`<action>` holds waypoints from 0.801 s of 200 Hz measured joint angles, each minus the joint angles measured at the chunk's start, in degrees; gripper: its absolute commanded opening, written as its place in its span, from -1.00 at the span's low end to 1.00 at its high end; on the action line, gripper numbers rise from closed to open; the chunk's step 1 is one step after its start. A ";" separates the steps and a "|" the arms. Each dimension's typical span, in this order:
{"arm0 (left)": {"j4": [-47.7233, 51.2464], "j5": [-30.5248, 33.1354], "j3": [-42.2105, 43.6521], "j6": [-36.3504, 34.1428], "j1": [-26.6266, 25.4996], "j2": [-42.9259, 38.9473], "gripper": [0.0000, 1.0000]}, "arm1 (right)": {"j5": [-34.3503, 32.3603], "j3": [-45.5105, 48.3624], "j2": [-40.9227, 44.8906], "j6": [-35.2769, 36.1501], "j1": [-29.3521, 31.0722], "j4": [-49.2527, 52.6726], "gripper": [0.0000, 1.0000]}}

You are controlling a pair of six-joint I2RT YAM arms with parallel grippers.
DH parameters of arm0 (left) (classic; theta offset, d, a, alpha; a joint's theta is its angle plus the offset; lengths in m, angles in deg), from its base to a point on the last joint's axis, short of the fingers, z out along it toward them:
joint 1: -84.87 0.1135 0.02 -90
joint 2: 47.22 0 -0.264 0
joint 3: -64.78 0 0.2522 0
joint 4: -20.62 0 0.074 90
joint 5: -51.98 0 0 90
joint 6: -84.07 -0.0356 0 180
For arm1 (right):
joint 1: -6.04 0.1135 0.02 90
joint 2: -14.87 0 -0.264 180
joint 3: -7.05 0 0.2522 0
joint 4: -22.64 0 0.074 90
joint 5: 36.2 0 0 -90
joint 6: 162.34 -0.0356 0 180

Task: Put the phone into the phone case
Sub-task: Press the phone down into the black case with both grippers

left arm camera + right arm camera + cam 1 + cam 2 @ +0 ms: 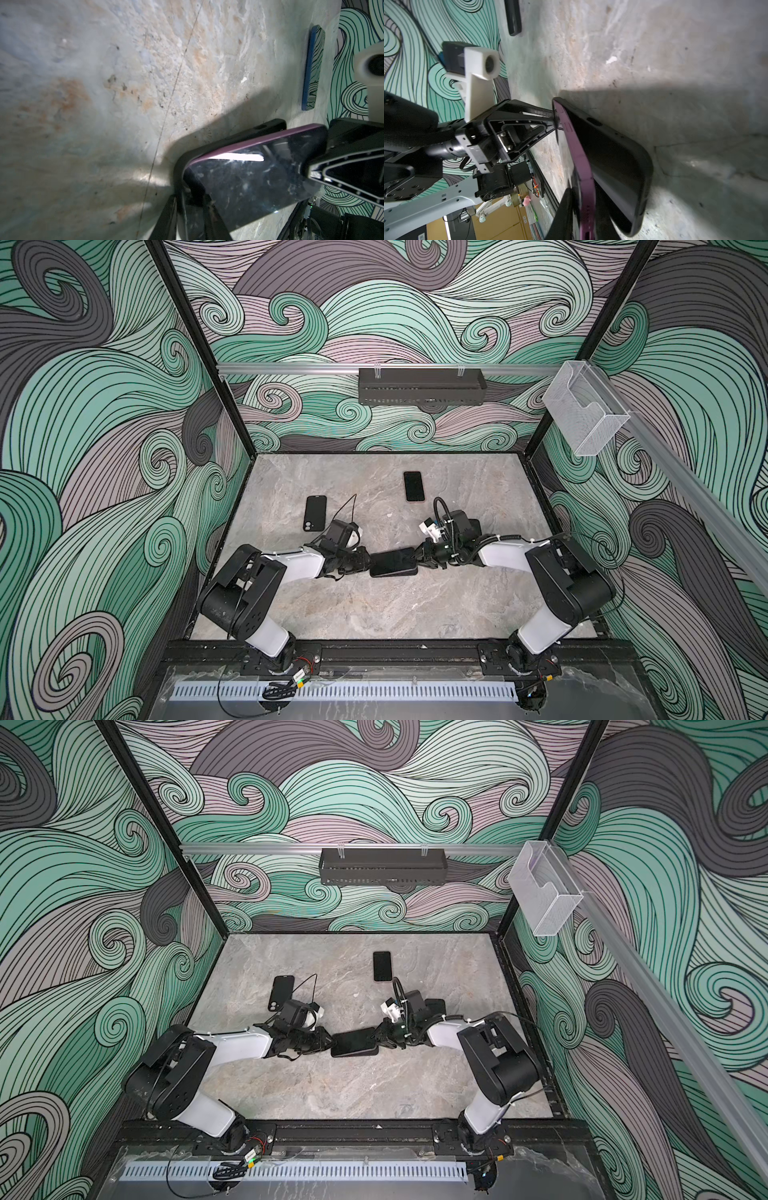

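Note:
The phone [392,559], with a black screen and a purple rim, lies at an angle in the black phone case [395,571] at mid table. In the right wrist view its purple edge [583,176] stands lifted out of the case [618,166] at my end, while the far end sits inside. My left gripper [370,562] pinches the left end of the case and phone together; its fingers straddle that end in the left wrist view [191,199]. From the right, my right gripper [417,559] clamps the phone's raised end, one finger on the screen and one between phone and case.
A spare dark phone [414,486] lies at the back of the table. A second black case [314,513] lies at the left, just behind the left wrist. Another dark flat item [473,526] shows under the right wrist. A black shelf [422,385] hangs on the back wall.

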 measured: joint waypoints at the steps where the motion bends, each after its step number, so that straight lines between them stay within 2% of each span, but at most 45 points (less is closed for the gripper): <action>1: 0.00 0.00 0.00 0.00 0.00 0.00 -0.53 | -0.04 -0.07 -0.04 0.07 0.00 0.17 -0.65; 77: -0.92 -0.09 0.35 0.70 -0.11 0.00 -0.59 | -6.69 -3.37 -0.52 5.79 0.66 11.61 -0.38; 135: -1.16 -0.09 0.35 0.92 -0.11 0.00 -0.59 | -9.86 -6.78 -0.52 9.14 0.74 18.08 -0.34; 160: -1.18 -0.33 0.35 1.01 -0.11 0.00 -0.55 | -12.59 -7.98 0.11 11.04 0.74 21.81 -0.25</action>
